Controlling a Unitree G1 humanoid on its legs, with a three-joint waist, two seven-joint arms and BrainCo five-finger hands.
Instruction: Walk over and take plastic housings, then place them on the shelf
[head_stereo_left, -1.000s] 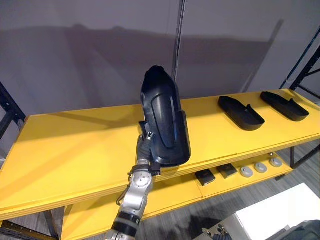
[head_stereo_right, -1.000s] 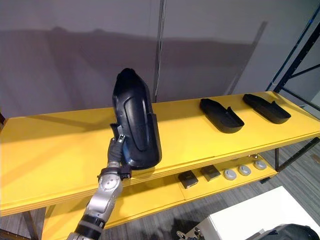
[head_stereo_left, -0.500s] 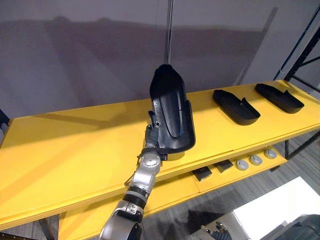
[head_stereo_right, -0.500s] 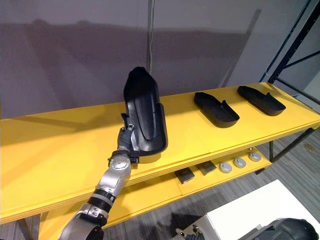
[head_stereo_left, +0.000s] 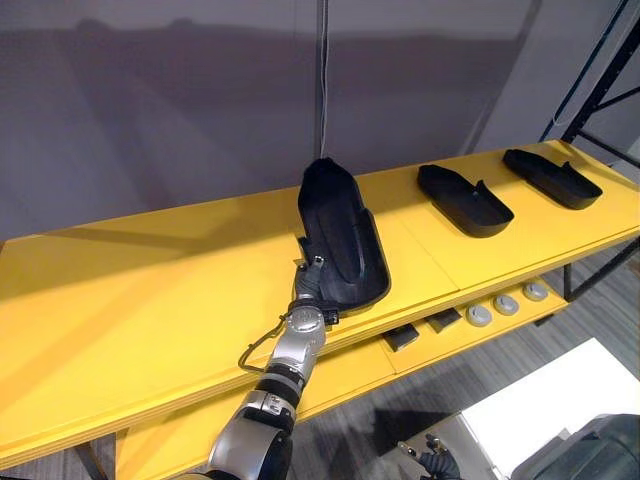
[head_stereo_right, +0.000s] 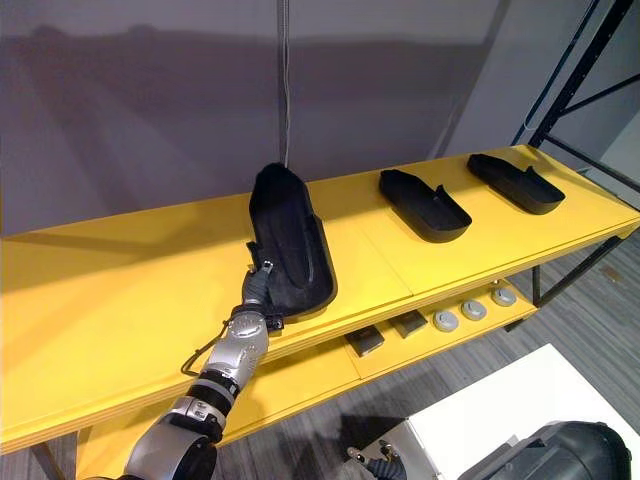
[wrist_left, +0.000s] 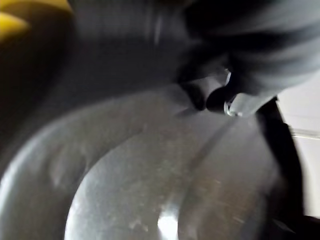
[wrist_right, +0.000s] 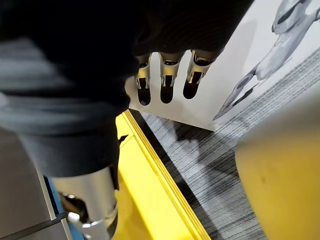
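Observation:
A long black plastic housing (head_stereo_left: 342, 238) is held tilted, hollow side up, over the yellow top shelf (head_stereo_left: 150, 300), near its front edge. My left hand (head_stereo_left: 308, 288) holds the housing's left side from above the shelf, fingers curled on it. In the left wrist view the housing's dark shell (wrist_left: 150, 175) sits right against the hand (wrist_left: 235, 95). Two more black housings (head_stereo_left: 464, 200) (head_stereo_left: 552, 178) lie further right on the same shelf. My right hand (wrist_right: 167, 75) hangs low, away from the shelf, with its fingers relaxed and nothing in them.
The lower yellow shelf (head_stereo_left: 340, 380) carries two dark blocks (head_stereo_left: 405, 338) and three grey round discs (head_stereo_left: 506, 304). A white table (head_stereo_left: 545, 400) stands at the lower right. Dark rack posts (head_stereo_left: 598, 75) rise at the right, and a grey wall is behind.
The housing has tipped from standing upright in my left hand to a lower tilt over the shelf. The camera has also shifted.

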